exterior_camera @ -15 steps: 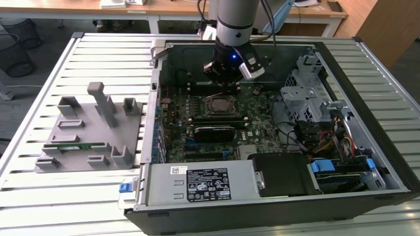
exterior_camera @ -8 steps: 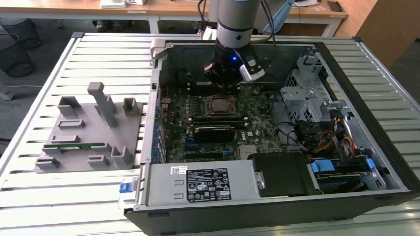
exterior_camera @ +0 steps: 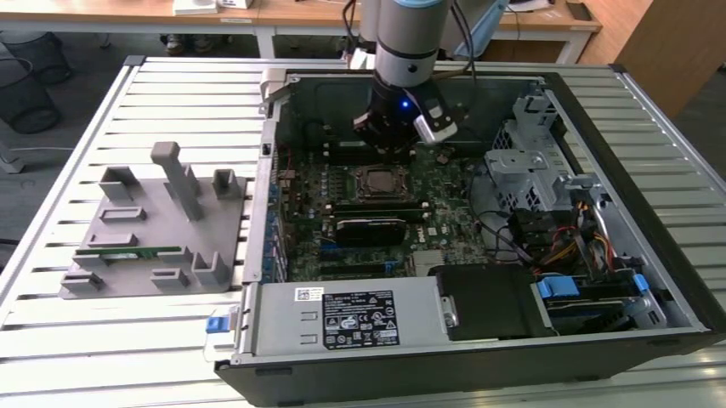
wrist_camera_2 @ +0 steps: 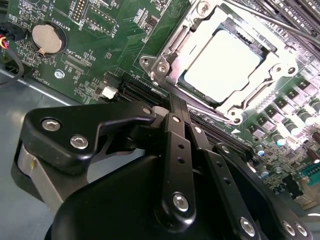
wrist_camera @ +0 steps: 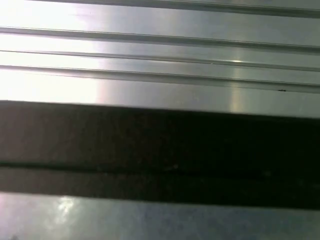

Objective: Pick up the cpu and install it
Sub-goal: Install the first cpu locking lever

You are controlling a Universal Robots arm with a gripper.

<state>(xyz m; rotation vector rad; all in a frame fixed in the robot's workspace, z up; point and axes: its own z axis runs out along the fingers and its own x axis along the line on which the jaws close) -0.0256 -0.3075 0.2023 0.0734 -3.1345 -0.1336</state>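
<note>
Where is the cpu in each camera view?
Exterior view: the cpu sits in the motherboard socket, just below the gripper.
Second wrist view: cpu, pale square inside the metal socket frame, beyond the gripper.
First wrist view: metal slats, no cpu.
Shared landmark: the socket.

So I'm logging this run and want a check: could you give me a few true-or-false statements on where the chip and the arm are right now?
1. The chip lies in the motherboard socket. True.
2. The gripper hangs over the grey holder outside the case. False: it is inside the computer case, above the motherboard.
3. The gripper carries the chip. False: the chip sits in the socket, apart from it.
4. A green memory stick lies on the grey holder. True.
</note>
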